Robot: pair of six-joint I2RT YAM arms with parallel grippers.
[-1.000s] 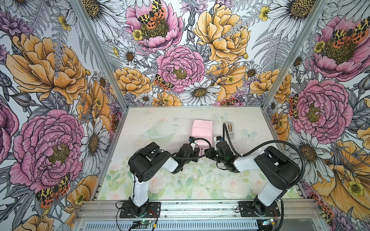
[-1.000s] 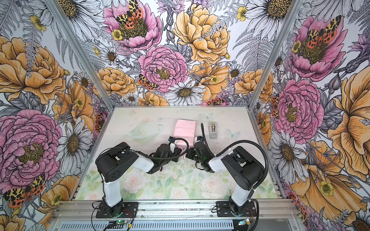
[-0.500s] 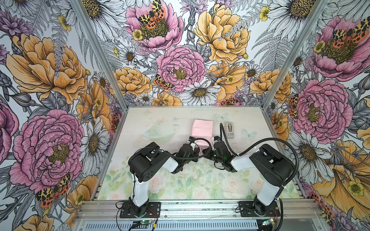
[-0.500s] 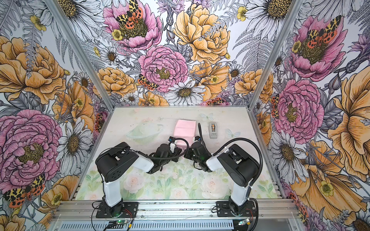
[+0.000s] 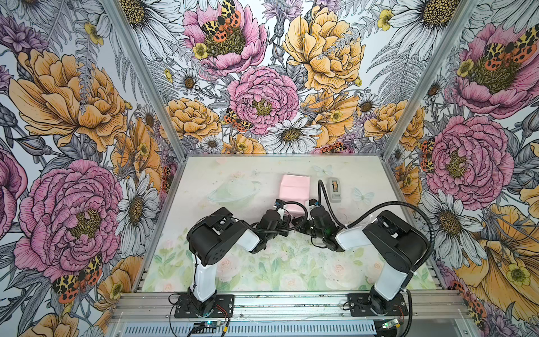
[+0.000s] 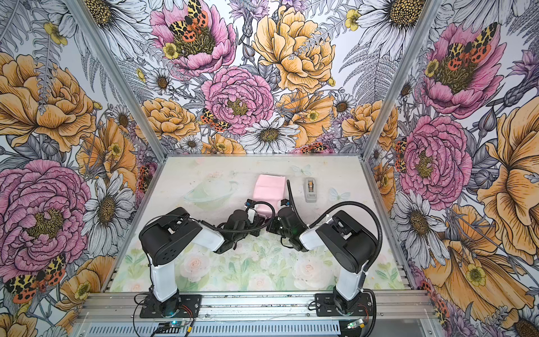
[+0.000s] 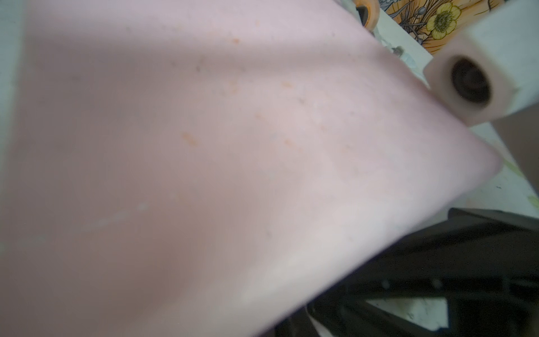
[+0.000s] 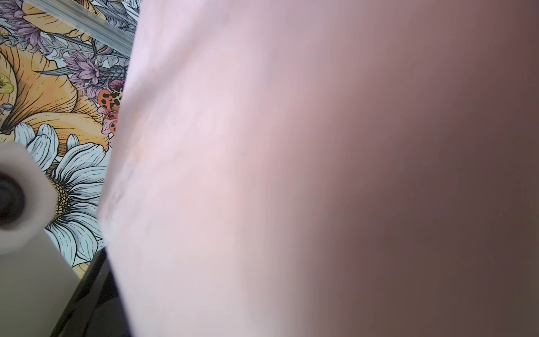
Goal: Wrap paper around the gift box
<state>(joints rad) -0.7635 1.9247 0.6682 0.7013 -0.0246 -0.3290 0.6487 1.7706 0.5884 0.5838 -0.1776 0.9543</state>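
Observation:
The paper (image 5: 294,189) (image 6: 268,186) lies folded near the middle of the table in both top views, pale pink face up. Both grippers meet at its near end, the left gripper (image 5: 287,216) from the left and the right gripper (image 5: 303,223) from the right. Blurred pink paper (image 7: 204,146) (image 8: 262,175) fills each wrist view and hides that gripper's own jaws. The white wrist camera of the right arm (image 7: 472,84) shows at the paper's edge in the left wrist view. The gift box is hidden.
A small grey tape dispenser (image 5: 335,189) (image 6: 310,189) stands just right of the paper. Flowered walls enclose the table on three sides. A metal rail (image 5: 277,303) with both arm bases runs along the front edge.
The right arm has shifted a little to the left, closer to the left gripper at the paper's near end. The left arm and the paper look unchanged.

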